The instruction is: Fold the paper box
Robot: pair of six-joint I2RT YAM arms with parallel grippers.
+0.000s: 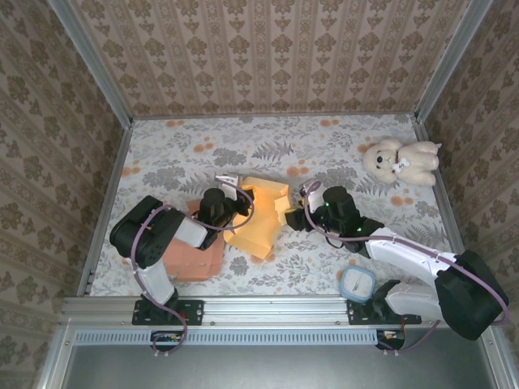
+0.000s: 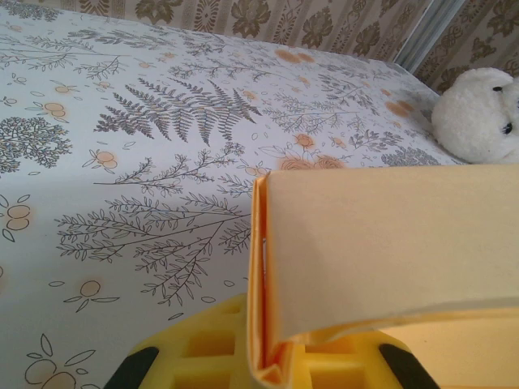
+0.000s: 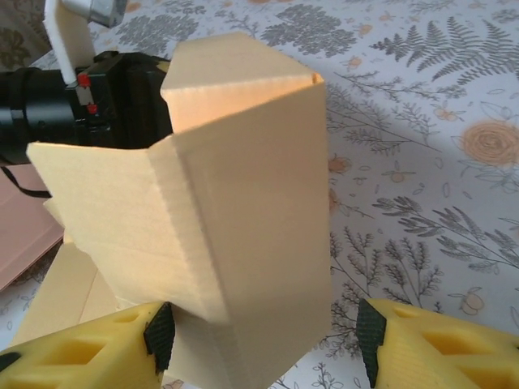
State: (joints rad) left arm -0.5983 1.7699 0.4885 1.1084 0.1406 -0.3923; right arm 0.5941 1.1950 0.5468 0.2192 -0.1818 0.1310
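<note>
Tan cardboard is sitting mid-table: the paper box (image 1: 261, 212), only half-formed, is lying on the floral tablecloth (image 1: 243, 146) between the two arms, with one flat panel spreading toward the near edge and a raised part standing up on the side by the right arm; the left gripper (image 1: 233, 207) is reaching in from the left and pinching a folded flap of it, and seen from the left wrist its yellow fingers (image 2: 211, 324) are sitting closed tight with the doubled edge of the card clamped between them; the right gripper (image 1: 295, 214) is meeting the box from the opposite side, and from its own wrist its jaws are standing apart around the upright folded column of card, one pad looking as if it is touching the card while the other is sitting just clear of it, so it is straddling rather than clamping; a salmon-pink slab (image 1: 199, 258) is lying under the left arm, just beside the box; a white plush toy (image 1: 401, 160) is resting well apart near the far right corner; a small blue-rimmed container (image 1: 357, 282) is sitting by the right arm's base.
</note>
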